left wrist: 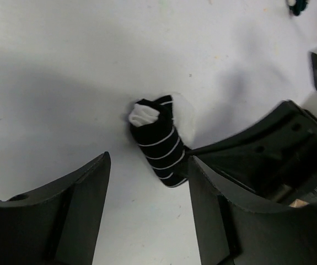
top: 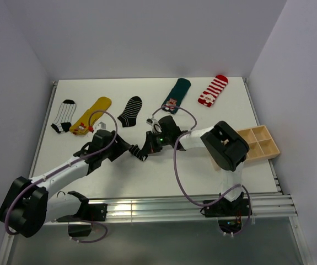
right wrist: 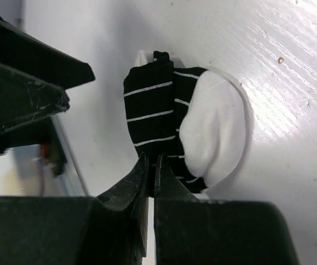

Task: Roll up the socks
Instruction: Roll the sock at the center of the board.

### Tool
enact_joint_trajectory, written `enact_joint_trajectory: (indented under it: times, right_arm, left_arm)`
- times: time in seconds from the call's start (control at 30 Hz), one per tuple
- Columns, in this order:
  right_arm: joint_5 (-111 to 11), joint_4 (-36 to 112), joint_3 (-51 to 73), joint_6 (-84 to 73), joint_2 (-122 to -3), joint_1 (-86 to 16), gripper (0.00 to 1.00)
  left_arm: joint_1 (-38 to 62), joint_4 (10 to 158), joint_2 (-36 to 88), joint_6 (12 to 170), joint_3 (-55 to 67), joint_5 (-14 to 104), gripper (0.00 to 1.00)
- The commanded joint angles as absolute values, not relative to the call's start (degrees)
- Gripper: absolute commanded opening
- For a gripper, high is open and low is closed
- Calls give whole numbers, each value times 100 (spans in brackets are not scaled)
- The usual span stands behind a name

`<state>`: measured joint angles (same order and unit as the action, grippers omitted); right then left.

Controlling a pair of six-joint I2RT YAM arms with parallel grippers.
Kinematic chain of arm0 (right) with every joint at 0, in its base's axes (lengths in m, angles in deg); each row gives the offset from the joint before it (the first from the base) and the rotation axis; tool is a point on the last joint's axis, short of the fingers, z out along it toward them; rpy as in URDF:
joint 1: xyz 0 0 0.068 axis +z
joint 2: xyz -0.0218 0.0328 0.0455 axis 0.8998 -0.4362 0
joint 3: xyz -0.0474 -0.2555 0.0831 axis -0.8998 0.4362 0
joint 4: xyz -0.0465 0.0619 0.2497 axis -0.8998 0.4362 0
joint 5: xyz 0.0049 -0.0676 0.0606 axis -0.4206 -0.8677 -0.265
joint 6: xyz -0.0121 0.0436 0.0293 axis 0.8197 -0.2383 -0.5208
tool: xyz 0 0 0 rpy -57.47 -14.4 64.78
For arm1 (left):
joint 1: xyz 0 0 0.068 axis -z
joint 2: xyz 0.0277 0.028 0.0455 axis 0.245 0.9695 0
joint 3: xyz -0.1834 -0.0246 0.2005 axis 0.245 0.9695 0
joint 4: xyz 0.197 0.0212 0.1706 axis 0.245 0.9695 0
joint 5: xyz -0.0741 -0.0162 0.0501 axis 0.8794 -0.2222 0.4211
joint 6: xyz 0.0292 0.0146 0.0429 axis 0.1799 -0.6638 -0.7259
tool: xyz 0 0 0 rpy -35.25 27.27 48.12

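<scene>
A black sock with thin white lines [left wrist: 158,141] lies rolled up on the white table, its white toe [left wrist: 143,115] poking out of one end. My left gripper [left wrist: 147,187] is open, its two fingers just short of the roll, which lies ahead of them and close to the right finger [left wrist: 208,193]. My right gripper [right wrist: 151,168] is shut, its tips pinching the lower edge of the same sock [right wrist: 152,110] beside its white part [right wrist: 213,132]. From above, both grippers meet at the roll [top: 141,153] mid-table.
Several flat socks lie along the back: white with black stripes [top: 64,116], yellow [top: 92,114], black striped [top: 130,110], teal [top: 177,93], red and white [top: 213,90]. A wooden compartment tray [top: 257,142] sits at the right edge.
</scene>
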<state>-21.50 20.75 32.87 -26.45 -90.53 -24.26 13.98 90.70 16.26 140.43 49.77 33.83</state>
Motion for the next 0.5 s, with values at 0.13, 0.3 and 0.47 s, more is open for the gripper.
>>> enact_joint_trajectory:
  times: [0.13, 0.3, 0.47]
  right_arm:
    - [-485, 452, 3790, -4428, -9819, -2827, 0]
    - [-291, -191, 3941, -4965, -10092, -2986, 0]
    - [-247, -245, 3941, -5062, -10171, -3048, 0]
  left_arm:
    - [1482, 7567, 2045, 14131, 5157, 3771, 61]
    - [1500, 7241, 2362, 14114, 5253, 3728, 59]
    - [1500, 7118, 2749, 14078, 5280, 3797, 56]
